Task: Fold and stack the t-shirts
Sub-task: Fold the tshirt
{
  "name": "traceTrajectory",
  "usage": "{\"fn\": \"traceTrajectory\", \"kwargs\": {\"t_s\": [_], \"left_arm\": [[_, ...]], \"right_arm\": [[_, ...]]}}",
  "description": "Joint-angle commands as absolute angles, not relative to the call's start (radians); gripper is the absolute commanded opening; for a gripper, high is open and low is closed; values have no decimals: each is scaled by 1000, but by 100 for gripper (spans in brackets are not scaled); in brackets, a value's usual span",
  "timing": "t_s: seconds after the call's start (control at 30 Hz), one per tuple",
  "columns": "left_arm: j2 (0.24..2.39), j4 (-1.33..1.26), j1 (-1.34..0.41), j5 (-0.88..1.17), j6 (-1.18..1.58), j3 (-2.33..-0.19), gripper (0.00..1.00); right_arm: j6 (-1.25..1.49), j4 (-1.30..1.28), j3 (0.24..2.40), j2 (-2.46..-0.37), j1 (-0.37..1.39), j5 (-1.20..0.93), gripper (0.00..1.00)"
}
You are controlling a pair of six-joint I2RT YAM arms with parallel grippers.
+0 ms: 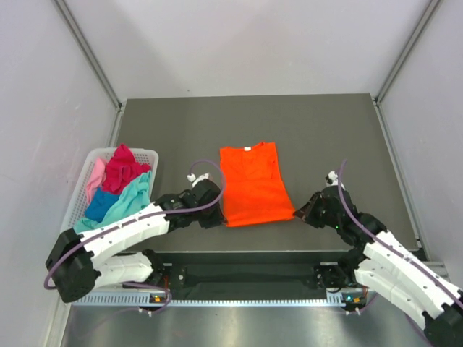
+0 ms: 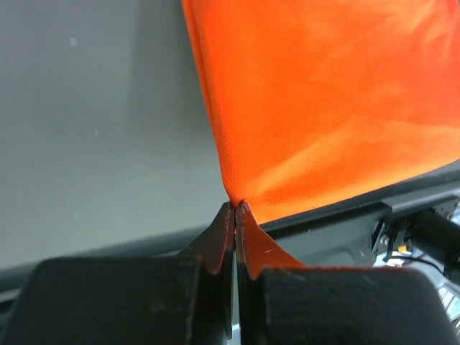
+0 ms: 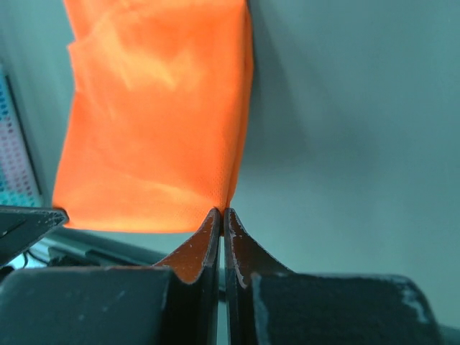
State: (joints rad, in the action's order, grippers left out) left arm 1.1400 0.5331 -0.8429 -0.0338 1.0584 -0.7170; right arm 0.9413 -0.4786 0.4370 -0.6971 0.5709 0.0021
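Note:
The orange t-shirt (image 1: 253, 184) lies on the grey table, folded lengthwise, collar at the far end. My left gripper (image 1: 219, 215) is shut on its near left corner; the left wrist view shows the orange t-shirt (image 2: 323, 100) pinched at the left gripper's tips (image 2: 235, 206). My right gripper (image 1: 299, 212) is shut on the near right corner; the right wrist view shows the orange t-shirt (image 3: 154, 122) held at the right gripper's tips (image 3: 221, 212). Magenta (image 1: 123, 170), pale pink (image 1: 95, 176) and teal (image 1: 123, 201) t-shirts lie bunched in the basket.
The white lattice basket (image 1: 79, 189) stands at the table's left edge, beside my left arm. The table's near edge (image 1: 260, 249) runs just behind both grippers. Grey walls enclose the table on the left, right and far sides.

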Motion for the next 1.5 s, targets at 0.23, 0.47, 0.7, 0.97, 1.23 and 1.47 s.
{"fn": "traceTrajectory", "kwargs": {"t_s": [0.23, 0.47, 0.7, 0.97, 1.23, 1.47], "left_arm": [[1132, 666, -930, -197, 1109, -840, 0], [1235, 643, -796, -184, 987, -995, 0], [1434, 604, -602, -86, 836, -1213, 0], [1732, 586, -445, -5, 752, -1491, 0], [1962, 482, -373, 87, 715, -1664, 0], [2106, 391, -321, 120, 699, -1790, 0]], "right_arm": [[827, -575, 553, -624, 595, 55, 0], [686, -508, 765, -862, 584, 121, 0], [562, -397, 965, -1159, 499, 55, 0], [462, -345, 1207, -1469, 371, -80, 0], [423, -307, 1388, -1719, 299, -188, 0], [417, -281, 1520, -1893, 261, -238, 0]]}}
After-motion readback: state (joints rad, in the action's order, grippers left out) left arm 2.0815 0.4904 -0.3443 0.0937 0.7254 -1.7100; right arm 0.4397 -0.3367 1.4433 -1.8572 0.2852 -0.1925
